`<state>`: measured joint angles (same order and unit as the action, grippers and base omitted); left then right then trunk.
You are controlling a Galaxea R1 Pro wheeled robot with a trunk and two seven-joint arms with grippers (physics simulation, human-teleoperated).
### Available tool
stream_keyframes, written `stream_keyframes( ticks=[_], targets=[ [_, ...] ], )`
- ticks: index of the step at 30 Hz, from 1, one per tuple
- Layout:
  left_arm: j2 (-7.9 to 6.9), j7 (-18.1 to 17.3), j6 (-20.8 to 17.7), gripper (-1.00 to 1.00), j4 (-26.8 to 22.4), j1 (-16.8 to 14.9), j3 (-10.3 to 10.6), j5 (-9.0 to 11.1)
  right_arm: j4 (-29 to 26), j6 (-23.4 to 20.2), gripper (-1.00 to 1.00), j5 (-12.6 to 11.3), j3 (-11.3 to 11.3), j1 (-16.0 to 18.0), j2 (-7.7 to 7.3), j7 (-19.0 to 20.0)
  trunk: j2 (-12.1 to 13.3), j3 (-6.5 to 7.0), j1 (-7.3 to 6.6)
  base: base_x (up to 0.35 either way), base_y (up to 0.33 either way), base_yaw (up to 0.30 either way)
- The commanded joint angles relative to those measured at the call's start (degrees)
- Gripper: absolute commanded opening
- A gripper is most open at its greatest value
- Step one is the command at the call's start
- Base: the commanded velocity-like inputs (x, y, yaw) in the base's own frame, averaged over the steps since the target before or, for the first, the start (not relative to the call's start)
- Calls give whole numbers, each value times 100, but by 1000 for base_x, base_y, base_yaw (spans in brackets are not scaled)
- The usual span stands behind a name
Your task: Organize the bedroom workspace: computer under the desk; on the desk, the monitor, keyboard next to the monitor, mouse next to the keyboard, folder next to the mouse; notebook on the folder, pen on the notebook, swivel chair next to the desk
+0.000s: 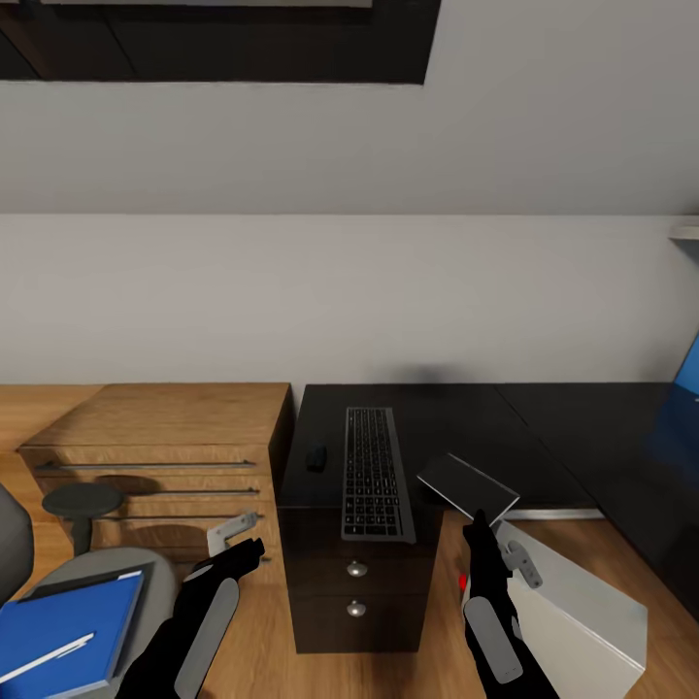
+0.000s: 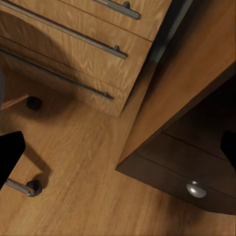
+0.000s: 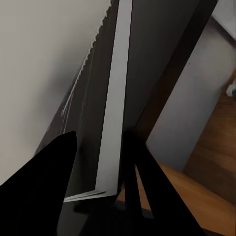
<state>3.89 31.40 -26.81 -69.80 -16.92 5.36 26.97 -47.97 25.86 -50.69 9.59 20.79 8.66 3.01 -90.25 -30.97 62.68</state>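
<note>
Plain grey wall (image 1: 349, 291) runs across the far side, with wood floor (image 1: 262, 631) below it. On the right stands the big black desk (image 1: 582, 437), with its drawers (image 1: 356, 592) and round knobs facing near. A wooden chest (image 1: 155, 447) sits just left of the desk. At the near right the grey computer (image 1: 582, 621) stands on the floor beside the drawers, and it shows a red dot. At the near left is the chair (image 1: 87, 573), with the blue folder (image 1: 68, 631) lying flat on its seat and the white pen (image 1: 44, 657) resting on top of the folder. On the desk the keyboard (image 1: 374, 471) lies long-ways from near to far, and its near end pokes past the desk edge. The tiny black mouse (image 1: 316, 457) sits just left of the keyboard. The right gripper (image 3: 101, 167) pinches the thin grey notebook (image 1: 468, 488) by its near edge and holds it tilted in the air, just right of the keyboard. The left gripper (image 1: 243, 534) hangs low over the floor between the chest and the drawers, with its fingers spread wide and nothing in them.
</note>
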Motion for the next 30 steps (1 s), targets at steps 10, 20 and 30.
stream_keyframes(
  ticks=[10, 20, 30],
  targets=[
    [-2, 51, -9, 100, -7, -4, 9, 54, -1, 8, -100, -48, 5, 4, 4, 33, -406, -186, 220, 0, 0, 0],
    [-2, 51, -9, 100, -7, -4, 9, 54, -1, 8, -100, -46, 5, 4, 4, 33, -647, -294, 352, 0, 0, 0],
    [-2, 51, -9, 100, -7, -4, 9, 54, -1, 15, -100, -46, 1, 4, 5, 33, -647, -294, 352, 0, 0, 0]
  ],
)
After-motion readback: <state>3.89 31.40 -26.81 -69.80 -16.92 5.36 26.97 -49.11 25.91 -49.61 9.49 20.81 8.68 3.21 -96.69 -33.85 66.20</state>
